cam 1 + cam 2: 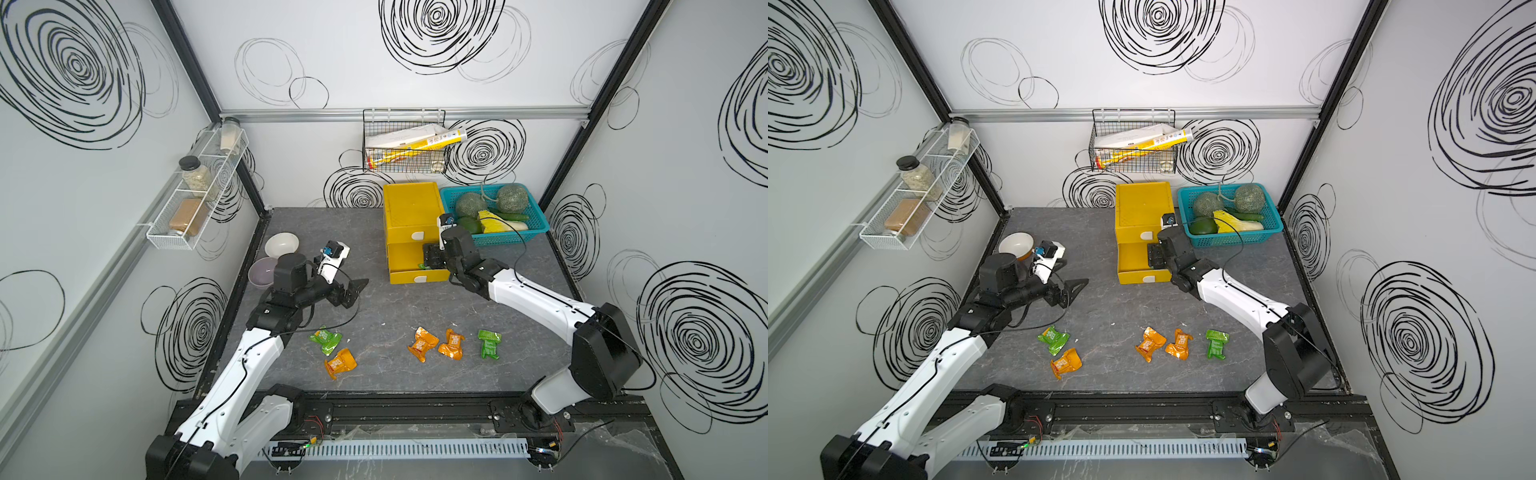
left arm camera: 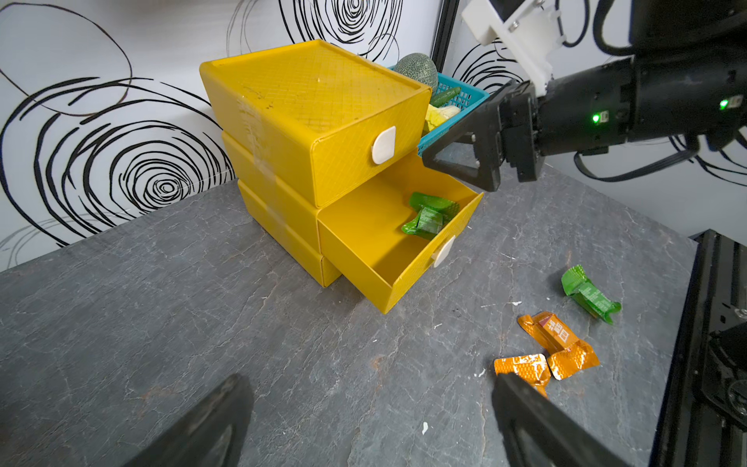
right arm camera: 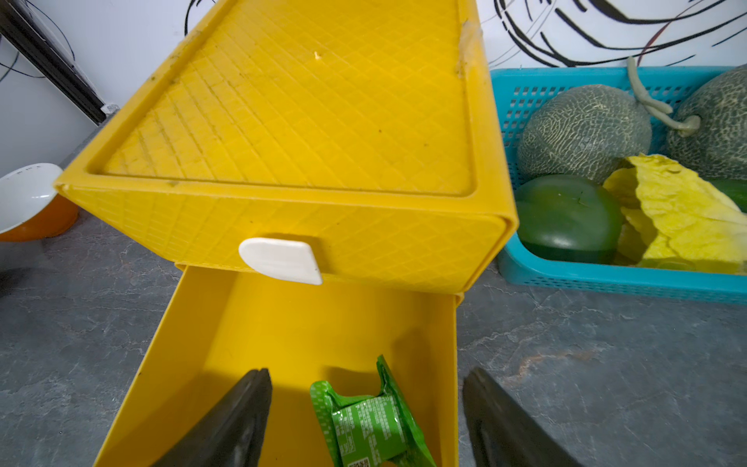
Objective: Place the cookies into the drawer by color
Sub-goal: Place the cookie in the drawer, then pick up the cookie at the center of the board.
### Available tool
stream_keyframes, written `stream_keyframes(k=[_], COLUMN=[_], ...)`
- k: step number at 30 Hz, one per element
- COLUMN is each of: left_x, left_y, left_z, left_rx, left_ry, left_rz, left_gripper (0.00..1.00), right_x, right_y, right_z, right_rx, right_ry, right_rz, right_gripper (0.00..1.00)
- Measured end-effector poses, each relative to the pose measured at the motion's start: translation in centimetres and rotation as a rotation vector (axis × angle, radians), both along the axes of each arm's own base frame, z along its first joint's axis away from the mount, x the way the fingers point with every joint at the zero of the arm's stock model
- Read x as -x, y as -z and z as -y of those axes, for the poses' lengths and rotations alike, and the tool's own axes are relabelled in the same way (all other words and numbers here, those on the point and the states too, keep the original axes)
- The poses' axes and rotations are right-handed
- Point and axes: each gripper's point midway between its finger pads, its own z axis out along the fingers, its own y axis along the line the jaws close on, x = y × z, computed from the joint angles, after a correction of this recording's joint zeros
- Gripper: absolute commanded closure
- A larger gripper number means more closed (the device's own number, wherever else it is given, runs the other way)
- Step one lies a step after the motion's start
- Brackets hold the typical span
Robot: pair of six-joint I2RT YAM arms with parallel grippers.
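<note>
Right wrist view, my right gripper [image 3: 366,374] parted and empty above the middle drawer [image 3: 242,335], green cookie packet [image 3: 370,420] loose inside, left gripper [image 2: 370,378] spread wide, empty.

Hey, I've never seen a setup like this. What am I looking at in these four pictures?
Two robot arms work at a grey table. Two pictures look down from overhead; the other two come from cameras on the arms' wrists. The yellow drawer cabinet has its middle drawer pulled out, with one green packet lying inside. The right hand hovers open above it, holding nothing. The left hand is also open and empty. Three orange packets and two more green packets lie on the table. A teal basket of produce stands beside the cabinet.
</note>
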Motion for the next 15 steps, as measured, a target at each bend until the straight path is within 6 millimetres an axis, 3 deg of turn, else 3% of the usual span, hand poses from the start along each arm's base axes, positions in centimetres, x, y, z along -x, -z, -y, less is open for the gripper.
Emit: stream_keyframes(k=[5, 15], left_x=[0.1, 0.3], left_y=[-0.1, -0.2], left_z=[0.0, 0.3], left_rx=[0.000, -0.006], left_ry=[0.003, 0.038], left_rz=[0.003, 0.019], left_gripper=[0.01, 0.01], right_x=[1.0, 5.2], right_y=[-1.0, -2.2], right_z=[0.9, 4.7], right_rx=[-0.011, 0.001], right_ry=[0.009, 0.027], right_rz=[0.014, 0.058], right_gripper=[0.15, 0.05])
